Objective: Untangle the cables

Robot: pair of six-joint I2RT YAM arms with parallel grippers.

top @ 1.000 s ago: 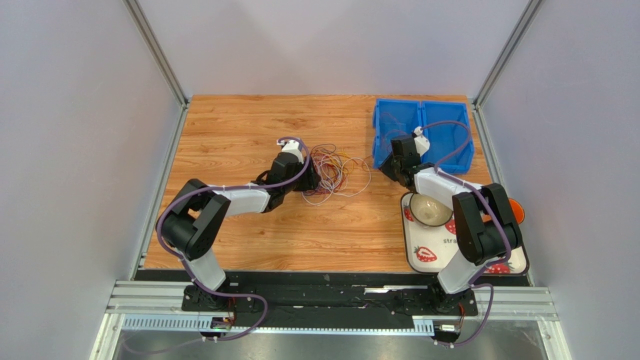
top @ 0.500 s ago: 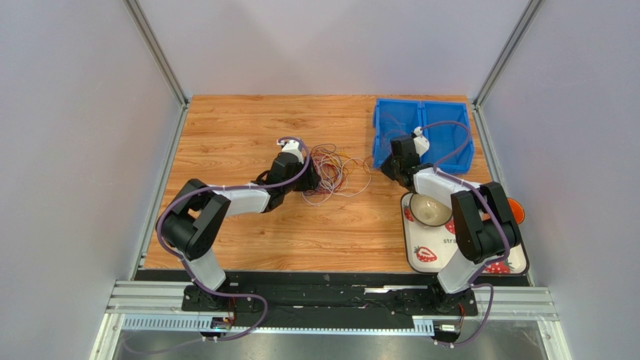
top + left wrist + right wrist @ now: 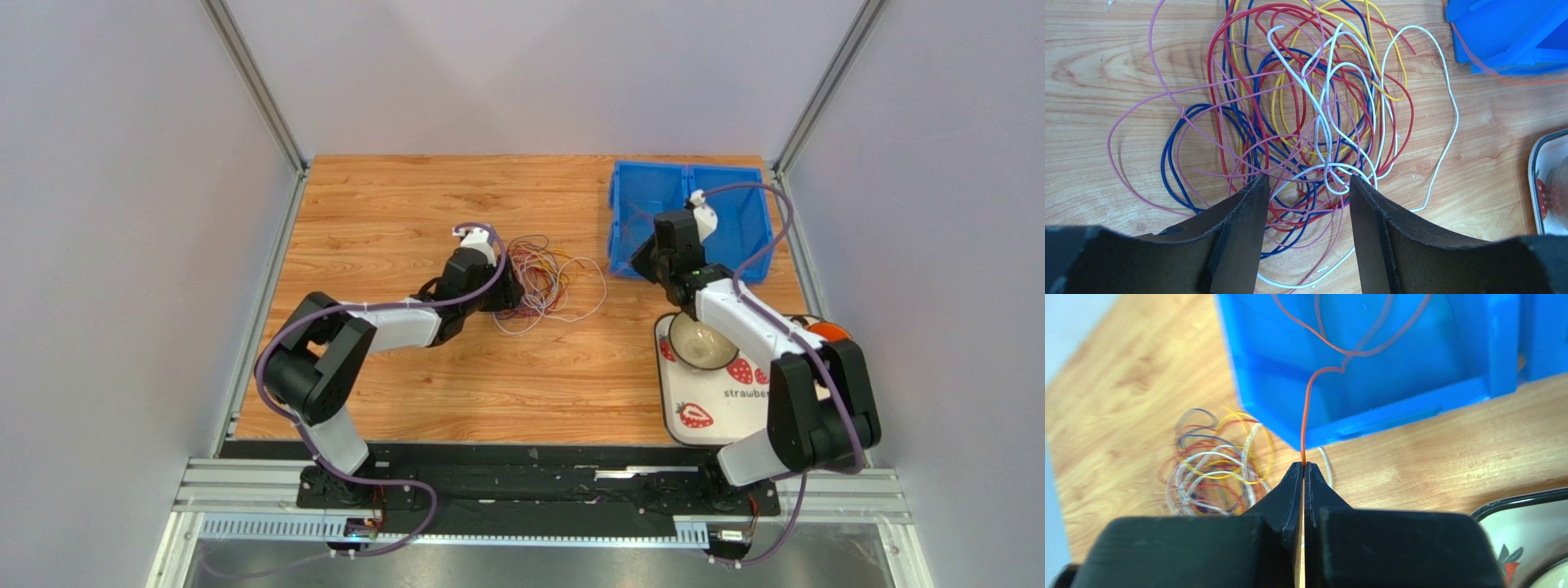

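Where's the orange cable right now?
In the right wrist view, the orange cable is pinched by the shut right gripper and runs up into a blue bin.

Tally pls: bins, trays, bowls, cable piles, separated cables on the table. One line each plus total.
blue bins: 2
tray: 1
bowl: 1
cable pile: 1
orange cable, pinched by right gripper, apart from the pile: 1
Total: 6

High overhead and close wrist views seemingly share the cables [image 3: 540, 279].
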